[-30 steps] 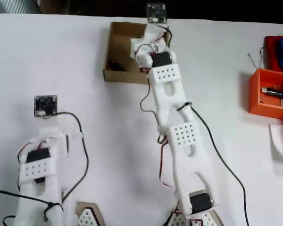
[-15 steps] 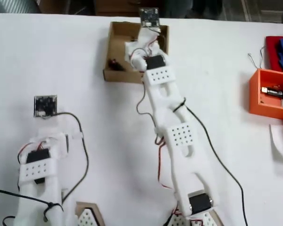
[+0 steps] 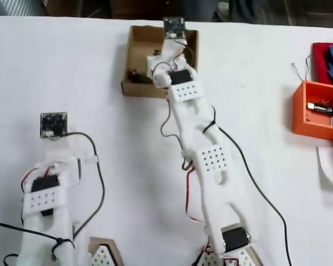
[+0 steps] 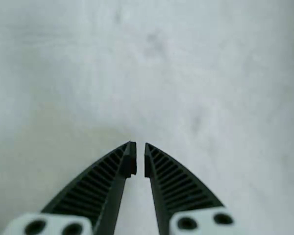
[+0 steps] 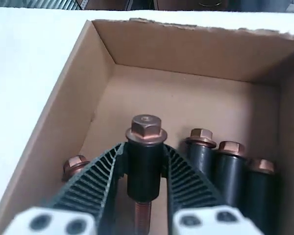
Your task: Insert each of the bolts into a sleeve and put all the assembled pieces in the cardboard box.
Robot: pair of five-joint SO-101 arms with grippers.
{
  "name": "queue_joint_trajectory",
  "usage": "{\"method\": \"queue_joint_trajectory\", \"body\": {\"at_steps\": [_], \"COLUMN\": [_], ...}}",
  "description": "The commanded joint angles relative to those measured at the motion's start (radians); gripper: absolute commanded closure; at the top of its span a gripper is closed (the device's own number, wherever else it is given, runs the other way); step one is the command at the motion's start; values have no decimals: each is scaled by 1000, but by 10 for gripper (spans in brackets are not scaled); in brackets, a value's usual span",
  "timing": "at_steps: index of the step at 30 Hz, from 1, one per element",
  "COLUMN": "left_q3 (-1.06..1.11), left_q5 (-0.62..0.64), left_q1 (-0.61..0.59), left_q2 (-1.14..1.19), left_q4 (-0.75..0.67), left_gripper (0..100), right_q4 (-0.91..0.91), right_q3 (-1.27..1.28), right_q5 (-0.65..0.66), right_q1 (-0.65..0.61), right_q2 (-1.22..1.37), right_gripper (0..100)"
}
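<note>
My right gripper is shut on an assembled piece, a copper bolt inside a black sleeve, held upright over the inside of the cardboard box. Three assembled pieces lie side by side on the box floor beside it, and another bolt head shows behind one finger. In the high view the right arm stretches to the cardboard box at the table's far side. My left gripper hangs shut and empty over bare white table, at the near left in the high view.
An orange bin holding a small dark item stands at the right edge, with red and blue cloth behind it. Black cables trail from both arms across the white table.
The right arm has swung slightly left and farther over the cardboard box, carrying the assembled piece. The left arm has stayed still.
</note>
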Motion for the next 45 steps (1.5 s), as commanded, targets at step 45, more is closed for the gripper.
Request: {"method": "queue_joint_trajectory", "body": {"at_steps": [45], "left_q3": [-107], "left_q5": [-8], "left_q1": [-6], "left_q2": [-8], "left_q4": [2], "left_gripper": [944], "right_q4": [308], "right_q3": [-327], "right_q5": [2], "right_q1": [87], "right_q2": [-180], "right_gripper": [861]}}
